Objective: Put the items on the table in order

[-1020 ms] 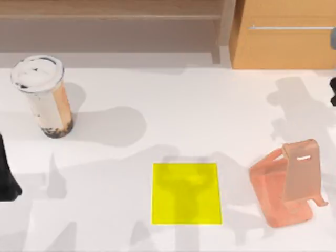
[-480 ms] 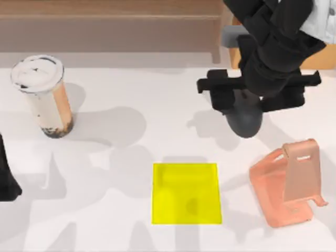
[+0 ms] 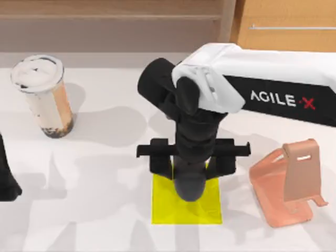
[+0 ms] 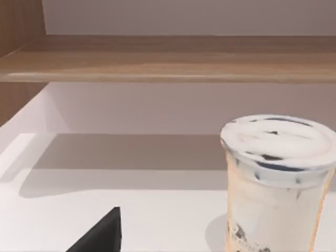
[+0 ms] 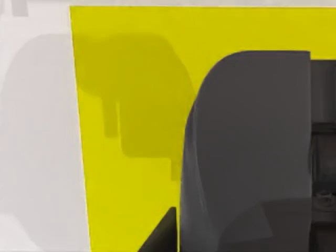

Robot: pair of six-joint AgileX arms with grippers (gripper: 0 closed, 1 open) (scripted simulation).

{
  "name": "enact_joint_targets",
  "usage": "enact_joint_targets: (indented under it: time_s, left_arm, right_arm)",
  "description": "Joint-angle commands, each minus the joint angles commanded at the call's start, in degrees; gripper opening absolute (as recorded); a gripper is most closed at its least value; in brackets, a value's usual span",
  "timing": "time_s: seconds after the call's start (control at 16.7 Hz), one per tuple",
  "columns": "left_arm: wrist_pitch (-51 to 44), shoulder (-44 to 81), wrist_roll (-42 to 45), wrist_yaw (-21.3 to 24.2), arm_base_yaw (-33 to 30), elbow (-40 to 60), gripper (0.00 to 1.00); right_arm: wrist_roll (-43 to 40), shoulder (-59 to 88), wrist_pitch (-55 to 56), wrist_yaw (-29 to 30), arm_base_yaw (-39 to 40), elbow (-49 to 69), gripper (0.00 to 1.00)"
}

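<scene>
My right gripper (image 3: 192, 167) is shut on the dark grey mouse (image 3: 190, 185), holding it over the back part of a yellow square mat (image 3: 168, 210) at the table's front middle. In the right wrist view the mouse (image 5: 247, 157) hangs close above the mat (image 5: 131, 105). The bubble tea cup (image 3: 43, 97) with its white lid stands upright at the back left of the white table (image 3: 105, 220), and it is close in the left wrist view (image 4: 275, 178). My left gripper (image 3: 5, 181) is parked at the left edge, in front of the cup.
A pink phone stand (image 3: 291, 184) sits at the front right, just right of the mat. A wooden shelf (image 3: 110, 10) and a wooden cabinet (image 3: 286, 47) run along the back edge.
My right arm came in from the back right carrying the mouse and swung forward and left until the mouse hung over the yellow mat. Cup and left arm stayed put.
</scene>
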Motion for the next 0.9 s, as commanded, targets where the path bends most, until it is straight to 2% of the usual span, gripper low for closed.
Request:
enact_joint_targets:
  time_s: [0.9]
  left_arm:
    - [0.00,0.00,0.00,0.00,0.00,0.00,1.00]
  right_arm:
    - [1.30,2.15,2.34,-0.02,0.85,-1.42,0.00]
